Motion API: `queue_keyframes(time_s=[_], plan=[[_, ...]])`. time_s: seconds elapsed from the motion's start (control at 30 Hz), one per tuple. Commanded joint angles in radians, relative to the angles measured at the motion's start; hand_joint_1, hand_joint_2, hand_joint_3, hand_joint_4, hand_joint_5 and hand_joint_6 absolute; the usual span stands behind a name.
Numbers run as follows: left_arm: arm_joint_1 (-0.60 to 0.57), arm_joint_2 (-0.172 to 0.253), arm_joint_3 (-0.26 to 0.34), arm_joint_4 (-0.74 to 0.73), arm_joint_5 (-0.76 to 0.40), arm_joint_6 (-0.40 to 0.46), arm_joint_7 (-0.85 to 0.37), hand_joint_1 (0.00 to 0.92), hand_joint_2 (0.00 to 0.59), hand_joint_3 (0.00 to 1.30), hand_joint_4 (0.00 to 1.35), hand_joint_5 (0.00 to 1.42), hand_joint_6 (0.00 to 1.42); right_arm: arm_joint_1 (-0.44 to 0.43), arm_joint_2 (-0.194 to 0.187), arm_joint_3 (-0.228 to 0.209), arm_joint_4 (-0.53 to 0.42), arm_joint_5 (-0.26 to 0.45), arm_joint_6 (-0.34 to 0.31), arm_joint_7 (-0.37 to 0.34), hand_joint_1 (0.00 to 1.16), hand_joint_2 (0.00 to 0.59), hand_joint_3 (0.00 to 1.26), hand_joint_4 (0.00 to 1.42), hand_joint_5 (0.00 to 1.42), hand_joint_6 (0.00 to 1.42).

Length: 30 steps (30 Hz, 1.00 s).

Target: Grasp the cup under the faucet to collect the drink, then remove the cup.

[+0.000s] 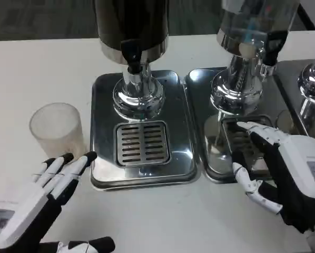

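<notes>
A frosted translucent cup stands upright on the white table, left of the drip tray. The dark drink dispenser's black faucet hangs over the slotted grate; nothing stands under it. My left hand lies just in front of the cup, fingers spread and pointing toward it, apart from it and holding nothing. My right hand hovers over the second tray's grate at the right, fingers apart and empty.
A second clear dispenser stands on its own steel tray at the right, with a third chrome base at the far right edge. Bare white table lies in front of both trays.
</notes>
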Motion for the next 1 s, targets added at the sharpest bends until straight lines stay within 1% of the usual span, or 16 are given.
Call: queue_keyframes(time_s=[0.03, 0.23, 0.47, 0.7, 0.83, 0.87, 0.9, 1.0], plan=[[-0.003, 0.013, 0.004, 0.009, -0.006, -0.012, 0.013, 0.000, 0.047, 0.00, 0.00, 0.00, 0.00, 0.009, 0.004, -0.002, -0.010, -0.004, 0.007, 0.001, 0.31, 0.500, 0.28, 0.23, 0.23, 0.26], [-0.007, 0.019, 0.002, 0.016, -0.020, -0.015, 0.003, 0.000, 0.047, 0.00, 0.00, 0.00, 0.00, 0.009, 0.004, -0.003, -0.009, -0.003, 0.005, -0.001, 0.31, 0.501, 0.28, 0.23, 0.23, 0.27], [0.001, 0.007, -0.007, -0.010, -0.013, -0.002, 0.000, 0.000, 0.047, 0.00, 0.00, 0.00, 0.00, 0.023, -0.005, -0.023, -0.001, 0.021, -0.010, -0.010, 0.31, 0.501, 0.28, 0.23, 0.23, 0.27], [0.014, 0.001, 0.007, -0.019, -0.023, -0.008, 0.011, 0.000, 0.047, 0.00, 0.00, 0.00, 0.00, 0.023, -0.005, -0.024, 0.005, 0.028, -0.016, -0.009, 0.31, 0.501, 0.28, 0.23, 0.23, 0.27], [-0.001, -0.002, 0.038, 0.003, -0.088, -0.034, 0.028, 0.000, 0.046, 0.00, 0.00, 0.00, 0.00, 0.016, 0.005, -0.019, 0.004, 0.027, -0.007, -0.005, 0.31, 0.501, 0.28, 0.23, 0.23, 0.27], [-0.006, 0.002, 0.046, 0.013, -0.107, -0.043, 0.027, 0.000, 0.038, 0.00, 0.00, 0.00, 0.00, 0.013, 0.010, -0.014, 0.002, 0.022, -0.002, -0.003, 0.31, 0.501, 0.28, 0.23, 0.24, 0.27], [-0.013, 0.007, 0.053, 0.022, -0.122, -0.049, 0.026, 0.000, 0.015, 0.00, 0.00, 0.00, 0.00, 0.010, 0.013, -0.010, 0.002, 0.019, 0.002, -0.001, 0.31, 0.500, 0.28, 0.23, 0.24, 0.27], [-0.036, 0.010, 0.072, 0.049, -0.157, -0.078, 0.027, 0.000, 0.001, 0.00, 0.00, 0.00, 0.00, 0.010, 0.017, -0.007, -0.002, 0.014, 0.006, 0.000, 0.32, 0.500, 0.28, 0.23, 0.24, 0.27]])
